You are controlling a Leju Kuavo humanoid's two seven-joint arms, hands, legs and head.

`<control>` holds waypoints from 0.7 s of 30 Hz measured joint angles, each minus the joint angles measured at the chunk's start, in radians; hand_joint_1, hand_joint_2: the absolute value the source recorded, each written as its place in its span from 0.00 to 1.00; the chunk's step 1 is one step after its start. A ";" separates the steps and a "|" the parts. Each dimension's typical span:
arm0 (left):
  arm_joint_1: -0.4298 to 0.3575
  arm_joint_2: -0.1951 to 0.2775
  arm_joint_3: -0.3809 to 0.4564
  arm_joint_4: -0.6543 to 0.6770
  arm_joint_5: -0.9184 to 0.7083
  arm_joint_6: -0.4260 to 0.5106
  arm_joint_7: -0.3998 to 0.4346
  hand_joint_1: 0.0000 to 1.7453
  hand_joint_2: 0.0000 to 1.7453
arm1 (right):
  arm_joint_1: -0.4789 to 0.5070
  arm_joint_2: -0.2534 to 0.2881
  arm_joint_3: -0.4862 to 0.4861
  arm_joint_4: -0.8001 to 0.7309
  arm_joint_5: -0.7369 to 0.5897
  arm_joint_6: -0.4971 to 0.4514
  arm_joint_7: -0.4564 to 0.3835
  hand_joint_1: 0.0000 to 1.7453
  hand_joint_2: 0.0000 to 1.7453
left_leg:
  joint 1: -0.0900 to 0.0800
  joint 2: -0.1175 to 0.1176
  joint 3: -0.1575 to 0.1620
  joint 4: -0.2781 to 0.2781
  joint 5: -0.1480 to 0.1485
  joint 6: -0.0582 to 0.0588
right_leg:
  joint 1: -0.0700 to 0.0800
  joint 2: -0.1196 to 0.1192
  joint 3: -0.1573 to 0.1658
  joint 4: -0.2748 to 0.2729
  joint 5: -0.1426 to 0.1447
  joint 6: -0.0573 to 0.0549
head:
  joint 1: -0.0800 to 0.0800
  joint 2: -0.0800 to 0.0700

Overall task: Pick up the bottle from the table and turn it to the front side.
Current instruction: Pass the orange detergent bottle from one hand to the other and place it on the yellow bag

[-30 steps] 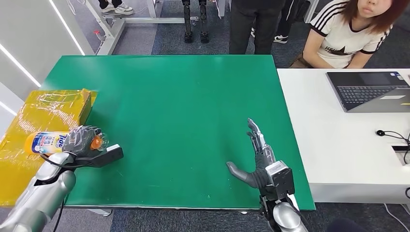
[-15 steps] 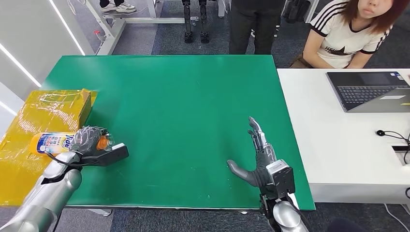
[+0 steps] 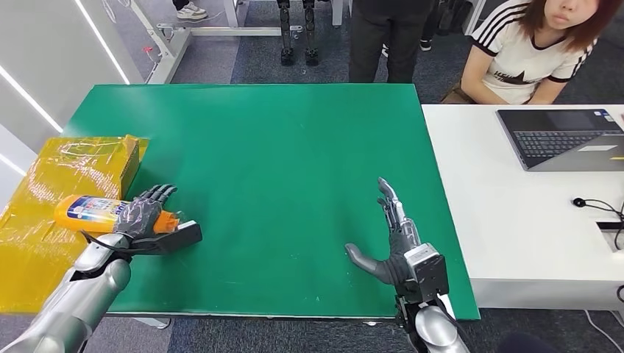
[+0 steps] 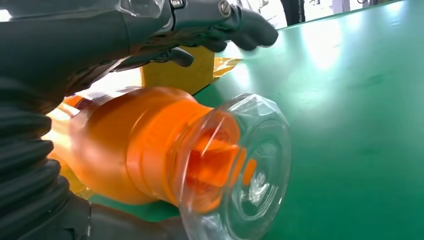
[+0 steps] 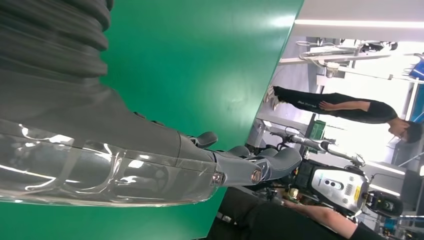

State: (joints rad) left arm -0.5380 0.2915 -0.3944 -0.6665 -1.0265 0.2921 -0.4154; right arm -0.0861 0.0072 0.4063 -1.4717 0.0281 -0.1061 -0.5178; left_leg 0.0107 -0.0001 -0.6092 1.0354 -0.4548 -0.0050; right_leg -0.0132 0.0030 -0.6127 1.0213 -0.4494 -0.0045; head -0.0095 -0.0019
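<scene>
The orange bottle [image 3: 92, 212] with a blue and white label lies on its side at the table's left edge, partly over the yellow wrapped box [image 3: 66, 165], its clear cap pointing right. My left hand [image 3: 143, 213] lies over its neck end, fingers stretched out above the bottle rather than wrapped round it. The left wrist view has the orange neck and clear cap [image 4: 220, 165] close up, with the straight fingers [image 4: 235, 25] above them. My right hand [image 3: 394, 243] hovers open above the green table [image 3: 279, 147] near its front right, holding nothing.
A white table [image 3: 515, 235] adjoins on the right with a laptop [image 3: 563, 136] and a cable. A seated person [image 3: 537, 51] is behind it, and another person [image 3: 383, 37] stands past the far edge.
My left hand's fingers have uncurled from the bottle and now point straight out. Hand and bottle have shifted slightly right, and the bottle has rolled so a different label faces up.
</scene>
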 joint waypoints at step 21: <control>-0.205 0.085 0.022 -0.039 0.205 -0.103 0.008 0.00 1.00 | 0.019 0.000 -0.001 0.005 -0.018 0.002 -0.006 0.00 1.00 | 0.001 0.000 0.000 0.000 0.000 0.000 | 0.001 0.000 -0.001 0.001 0.001 -0.001 | 0.000 0.000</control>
State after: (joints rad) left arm -0.7428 0.3762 -0.3723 -0.7054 -0.8216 0.1893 -0.4074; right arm -0.0674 0.0072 0.4051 -1.4665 0.0102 -0.1046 -0.5241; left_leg 0.0117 -0.0002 -0.6097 1.0357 -0.4545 -0.0053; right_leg -0.0123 0.0032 -0.6135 1.0220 -0.4488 -0.0053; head -0.0094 -0.0019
